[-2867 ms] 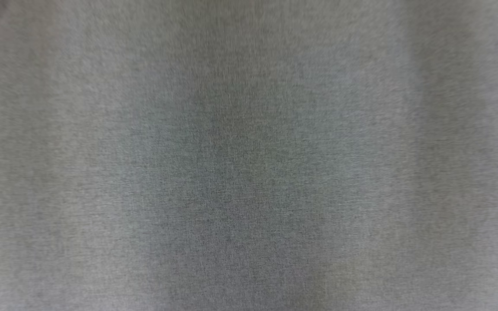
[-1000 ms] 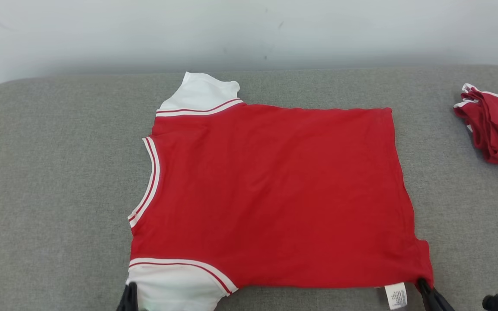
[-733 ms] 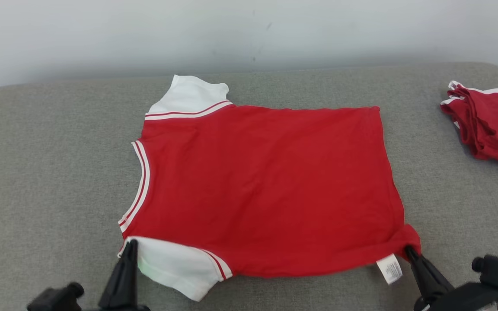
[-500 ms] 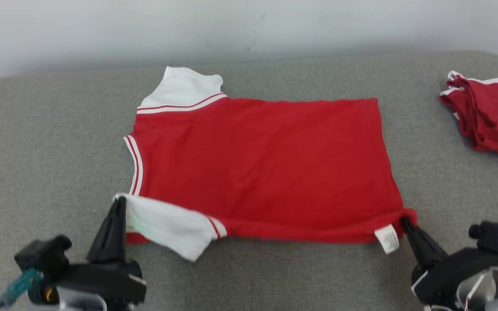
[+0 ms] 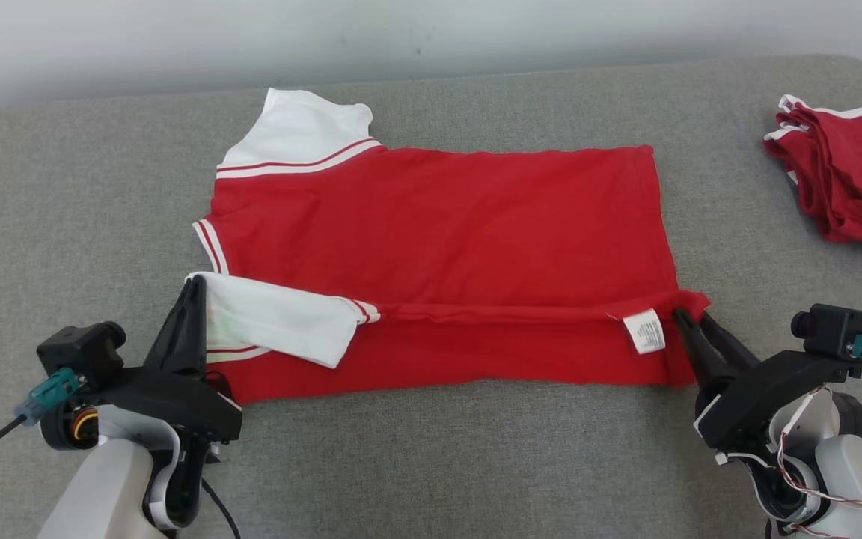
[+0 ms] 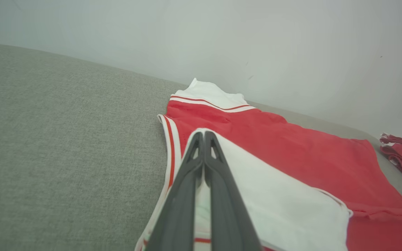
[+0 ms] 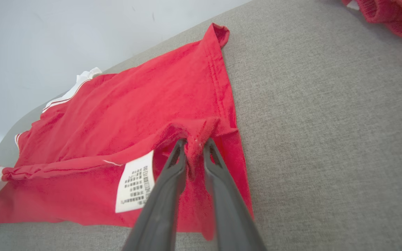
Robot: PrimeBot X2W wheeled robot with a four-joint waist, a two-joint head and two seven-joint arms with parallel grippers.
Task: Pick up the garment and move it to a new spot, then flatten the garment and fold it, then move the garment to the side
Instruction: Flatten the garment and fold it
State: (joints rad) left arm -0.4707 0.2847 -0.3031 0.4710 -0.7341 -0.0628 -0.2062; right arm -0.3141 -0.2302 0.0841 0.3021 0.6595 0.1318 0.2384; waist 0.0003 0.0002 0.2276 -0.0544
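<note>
A red garment (image 5: 438, 217) with white sleeves lies spread on the grey padded surface (image 5: 64, 224). Its near edge is turned over onto its body along a crease. My left gripper (image 5: 195, 288) is shut on the near white sleeve (image 5: 274, 318); the left wrist view has the closed fingertips (image 6: 203, 134) pinching white cloth over the garment (image 6: 291, 150). My right gripper (image 5: 691, 316) is at the folded hem corner beside the white label (image 5: 644, 331). Its fingers stand slightly apart (image 7: 194, 143) with a bunch of the garment (image 7: 134, 104) still between them.
A pile of red clothing (image 5: 850, 180) with white trim sits at the far right of the surface, also seen as a red heap (image 7: 393, 14). A pale wall runs behind the surface's far edge. Bare grey surface lies left of the garment and along the near edge.
Both grippers have carried the garment's near edge away from me over its body, making a fold. The right gripper's fingers have parted from shut. The head camera has shifted too.
</note>
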